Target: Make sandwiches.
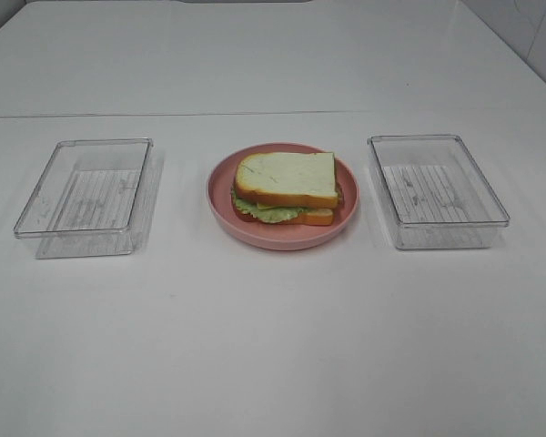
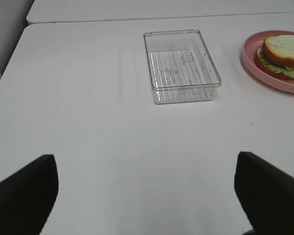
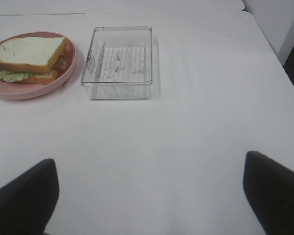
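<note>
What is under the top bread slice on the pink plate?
Under the top bread slice, green lettuce and a lower bread slice show at the edges, on the plate. Any filling farther in is covered.

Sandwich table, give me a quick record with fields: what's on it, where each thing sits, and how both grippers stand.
sandwich: assembled, lying on the plate, top bread slice over lettuce
plate: pink, round, middle of the table, between the two trays
left tray: clear, nothing in it, apart from the plate
right tray: clear, nothing in it, apart from the plate
left gripper: open, holding nothing, back from the left tray
right gripper: open, holding nothing, back from the right tray
</note>
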Robot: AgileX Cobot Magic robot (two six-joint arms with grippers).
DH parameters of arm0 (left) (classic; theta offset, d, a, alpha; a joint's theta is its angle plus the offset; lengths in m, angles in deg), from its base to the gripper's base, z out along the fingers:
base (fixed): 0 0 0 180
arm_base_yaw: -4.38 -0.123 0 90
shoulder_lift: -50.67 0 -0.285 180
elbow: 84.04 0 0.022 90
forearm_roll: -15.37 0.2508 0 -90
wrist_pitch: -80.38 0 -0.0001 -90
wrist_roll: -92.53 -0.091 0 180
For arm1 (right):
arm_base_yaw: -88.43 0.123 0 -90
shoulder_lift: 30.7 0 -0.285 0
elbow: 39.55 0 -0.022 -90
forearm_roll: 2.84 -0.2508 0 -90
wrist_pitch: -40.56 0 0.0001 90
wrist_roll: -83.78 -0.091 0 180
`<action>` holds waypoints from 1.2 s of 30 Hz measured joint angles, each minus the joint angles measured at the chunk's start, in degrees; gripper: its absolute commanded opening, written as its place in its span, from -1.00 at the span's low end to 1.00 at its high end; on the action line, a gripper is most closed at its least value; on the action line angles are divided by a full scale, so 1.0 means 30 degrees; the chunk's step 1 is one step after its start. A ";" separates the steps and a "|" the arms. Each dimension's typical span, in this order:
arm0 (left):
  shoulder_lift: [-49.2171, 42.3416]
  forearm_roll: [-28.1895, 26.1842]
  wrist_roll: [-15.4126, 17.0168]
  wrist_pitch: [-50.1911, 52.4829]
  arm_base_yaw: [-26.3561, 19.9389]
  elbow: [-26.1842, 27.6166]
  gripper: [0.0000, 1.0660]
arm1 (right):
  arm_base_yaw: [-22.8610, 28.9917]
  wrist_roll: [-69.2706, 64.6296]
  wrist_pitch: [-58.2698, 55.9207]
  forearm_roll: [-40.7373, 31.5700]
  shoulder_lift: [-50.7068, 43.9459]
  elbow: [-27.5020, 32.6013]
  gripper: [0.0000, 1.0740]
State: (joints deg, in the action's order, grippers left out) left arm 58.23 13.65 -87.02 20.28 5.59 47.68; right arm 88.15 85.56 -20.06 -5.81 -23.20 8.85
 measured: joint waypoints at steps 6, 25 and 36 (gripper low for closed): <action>0.0000 0.0000 0.0000 0.0000 -0.0115 0.0000 0.68 | 0.0000 0.0000 0.0000 0.0000 0.0000 0.0000 0.83; 0.0000 -0.0420 0.0019 0.0038 -0.0993 0.0000 0.68 | 0.0000 0.0000 0.0000 0.0000 0.0000 0.0000 0.83; 0.0000 -0.0420 0.0019 0.0038 -0.0993 0.0000 0.68 | 0.0000 0.0000 0.0000 0.0000 0.0000 0.0000 0.83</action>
State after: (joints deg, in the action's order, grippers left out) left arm 58.23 12.39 -86.96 20.39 2.61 47.68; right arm 88.15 85.56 -20.06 -5.81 -23.20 8.85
